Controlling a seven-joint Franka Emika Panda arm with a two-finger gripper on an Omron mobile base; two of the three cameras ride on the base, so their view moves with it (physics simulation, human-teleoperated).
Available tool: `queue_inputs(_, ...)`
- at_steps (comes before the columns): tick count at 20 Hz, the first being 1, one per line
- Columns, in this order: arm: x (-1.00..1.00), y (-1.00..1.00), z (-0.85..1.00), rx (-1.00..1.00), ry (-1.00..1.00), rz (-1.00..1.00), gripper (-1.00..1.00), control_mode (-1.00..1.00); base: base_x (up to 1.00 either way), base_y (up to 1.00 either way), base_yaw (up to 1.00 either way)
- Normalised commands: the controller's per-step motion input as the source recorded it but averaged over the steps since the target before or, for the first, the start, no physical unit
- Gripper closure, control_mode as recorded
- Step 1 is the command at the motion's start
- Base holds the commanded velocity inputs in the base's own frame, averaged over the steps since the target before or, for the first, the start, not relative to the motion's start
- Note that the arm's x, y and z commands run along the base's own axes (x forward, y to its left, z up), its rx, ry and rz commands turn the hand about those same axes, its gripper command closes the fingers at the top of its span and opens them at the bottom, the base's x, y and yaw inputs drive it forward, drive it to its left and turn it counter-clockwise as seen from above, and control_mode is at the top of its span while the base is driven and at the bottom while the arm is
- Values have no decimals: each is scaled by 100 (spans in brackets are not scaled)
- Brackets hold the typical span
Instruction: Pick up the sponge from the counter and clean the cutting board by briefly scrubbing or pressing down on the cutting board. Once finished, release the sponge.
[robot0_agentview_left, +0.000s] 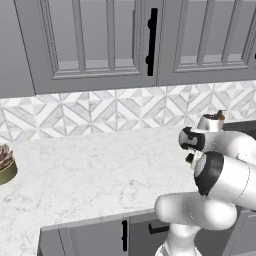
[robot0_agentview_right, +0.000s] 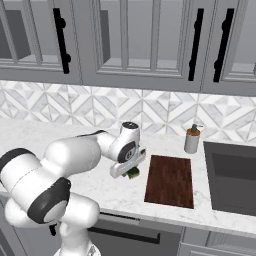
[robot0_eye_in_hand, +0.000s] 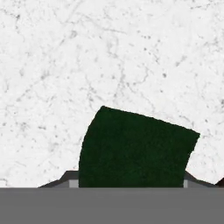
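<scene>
The sponge (robot0_eye_in_hand: 135, 148) shows its dark green top low in the hand view, wedged between the two fingertips (robot0_eye_in_hand: 68, 178) that press on its sides. From the right base view, my gripper (robot0_agentview_right: 131, 172) points down just above the white marble counter (robot0_agentview_right: 30, 135), shut on the sponge (robot0_agentview_right: 133, 173), whose green edge peeks out beneath the hand. I cannot tell whether the sponge rests on the marble or hangs just above it. The dark reddish-brown cutting board (robot0_agentview_right: 170, 180) lies flat on the counter, a short gap to the right of the gripper.
A soap dispenser (robot0_agentview_right: 192, 139) stands behind the board near the patterned backsplash. A dark sink (robot0_agentview_right: 232, 175) lies right of the board. A potted plant (robot0_agentview_left: 5, 165) sits far left on the counter (robot0_agentview_left: 90, 175). Grey wall cabinets hang overhead.
</scene>
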Motion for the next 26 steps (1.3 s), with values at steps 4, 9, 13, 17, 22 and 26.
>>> queue_inputs(4,0,94,0,0,0,20,100,-100,0,0,0)
queue_inputs(9,4,84,0,0,0,17,100,-100,0,0,0)
queue_inputs(13,37,46,-1,0,0,11,100,-100,0,0,0)
queue_inputs(17,56,15,-22,0,5,6,100,-100,0,0,0)
queue_inputs(22,44,21,-30,0,6,7,-100,-100,0,0,0)
queue_inputs(26,25,0,2,0,1,5,-100,-100,0,0,0)
